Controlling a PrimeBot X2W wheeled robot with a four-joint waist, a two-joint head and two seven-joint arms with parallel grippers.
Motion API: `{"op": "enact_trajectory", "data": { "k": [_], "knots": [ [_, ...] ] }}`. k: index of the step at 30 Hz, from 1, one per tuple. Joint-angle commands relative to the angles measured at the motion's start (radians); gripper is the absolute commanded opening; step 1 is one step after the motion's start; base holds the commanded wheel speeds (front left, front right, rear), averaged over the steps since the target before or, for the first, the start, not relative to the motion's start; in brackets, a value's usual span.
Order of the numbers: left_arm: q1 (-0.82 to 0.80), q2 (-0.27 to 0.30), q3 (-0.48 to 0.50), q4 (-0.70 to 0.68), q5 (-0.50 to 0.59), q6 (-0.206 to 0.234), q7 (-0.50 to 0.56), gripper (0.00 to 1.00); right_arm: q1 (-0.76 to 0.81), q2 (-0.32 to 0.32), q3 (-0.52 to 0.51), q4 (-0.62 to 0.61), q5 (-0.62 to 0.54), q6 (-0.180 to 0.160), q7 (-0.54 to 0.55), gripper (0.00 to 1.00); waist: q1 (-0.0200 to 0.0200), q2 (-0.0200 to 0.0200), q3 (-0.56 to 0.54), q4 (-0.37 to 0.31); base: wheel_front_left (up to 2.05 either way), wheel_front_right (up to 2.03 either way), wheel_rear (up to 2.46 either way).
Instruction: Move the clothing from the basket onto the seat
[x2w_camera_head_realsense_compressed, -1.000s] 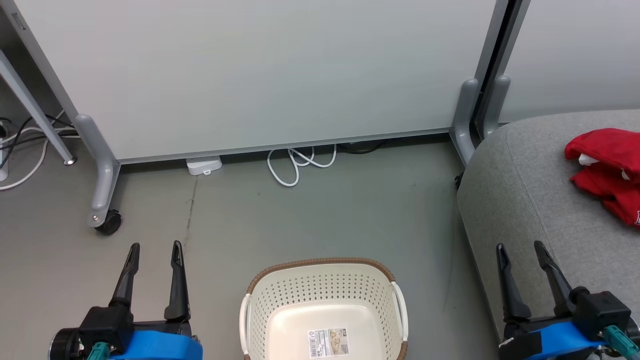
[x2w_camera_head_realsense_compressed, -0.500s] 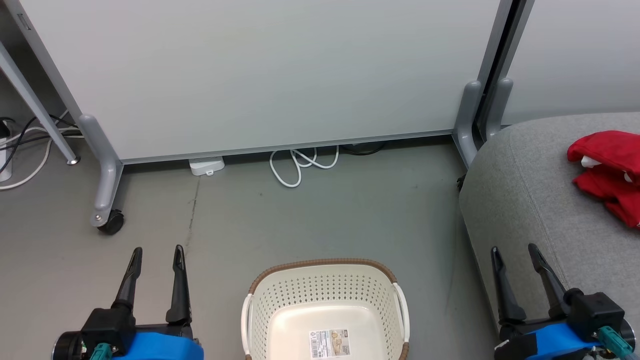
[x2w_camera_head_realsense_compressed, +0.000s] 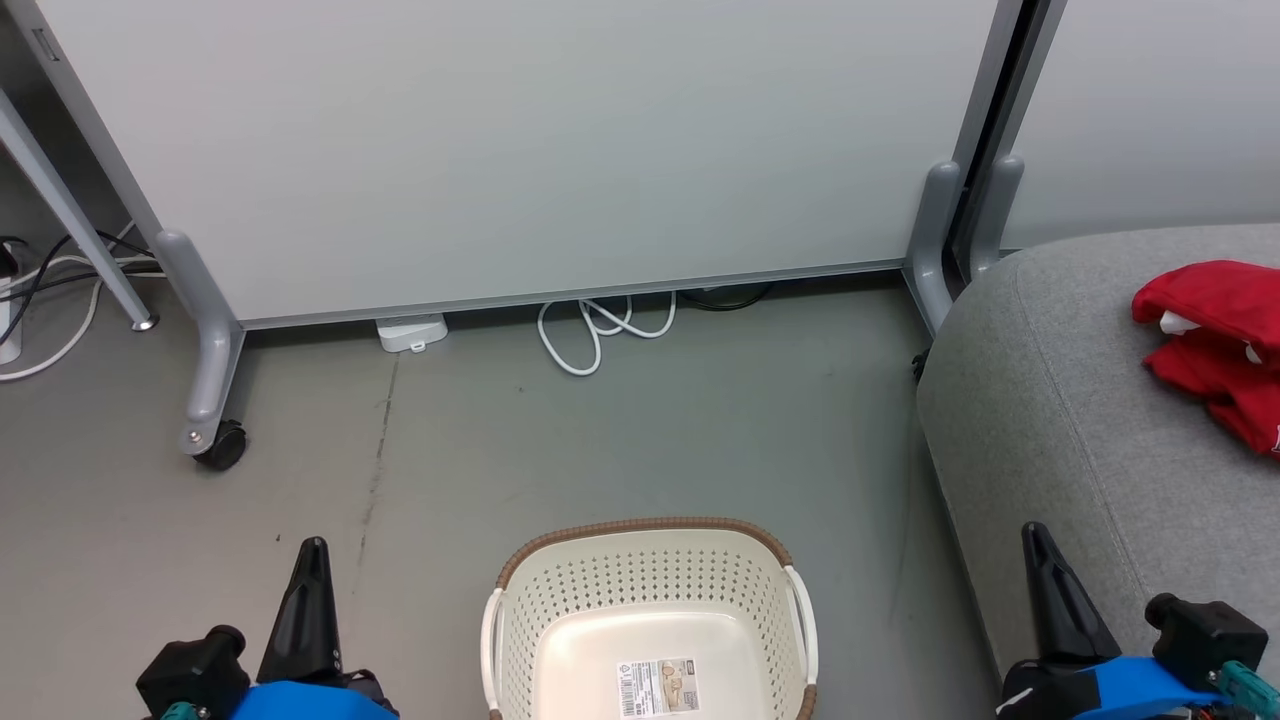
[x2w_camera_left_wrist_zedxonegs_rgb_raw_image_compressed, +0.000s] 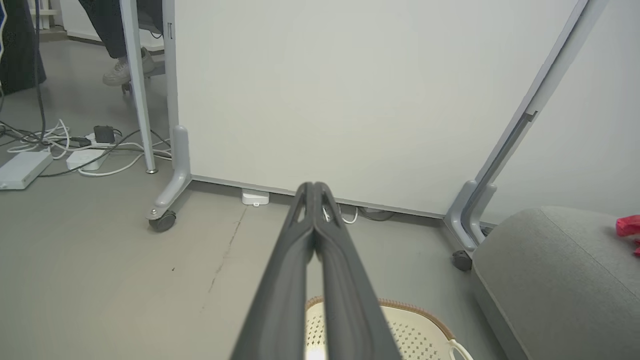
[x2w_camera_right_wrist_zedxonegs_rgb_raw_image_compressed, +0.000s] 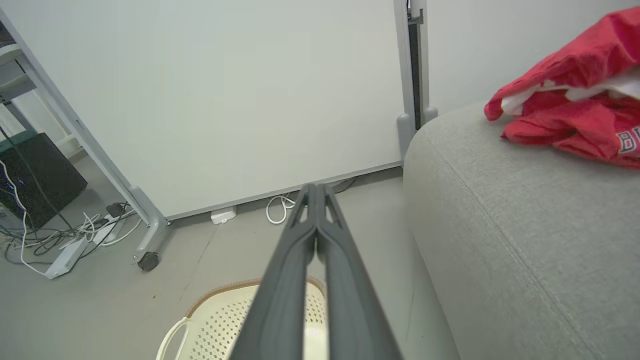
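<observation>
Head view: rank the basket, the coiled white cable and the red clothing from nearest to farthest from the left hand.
1. The basket, just right of the left hand, at the bottom centre.
2. The white cable, farther ahead, near the middle of the view.
3. The clothing, far right, lying on the seat.

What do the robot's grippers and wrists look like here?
Left gripper and right gripper match: long, dark, tapering fingers with slots near the tips, on black housings. Each wrist wears a bright blue wrap; a teal connector sits by the right one.
</observation>
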Motion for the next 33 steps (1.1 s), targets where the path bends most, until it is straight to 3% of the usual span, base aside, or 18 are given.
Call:
{"op": "enact_trajectory", "data": {
  "k": [1, 33],
  "knots": [
    [-0.032, 0.002, 0.008, -0.016, -0.046, -0.002, 0.008, 0.00, -0.022, -0.001, -0.005, -0.015, 0.048, 0.000, 0.009, 0.00, 0.0000, -0.0001, 0.000, -0.001, 0.00, 0.00, 0.00],
    [-0.078, 0.003, 0.036, -0.016, -0.543, -0.009, 0.128, 0.00, -0.062, -0.001, -0.029, -0.014, 0.543, 0.000, 0.131, 0.00, 0.0000, -0.0001, -0.001, -0.012, 0.00, 0.00, 0.00]
  ]
}}
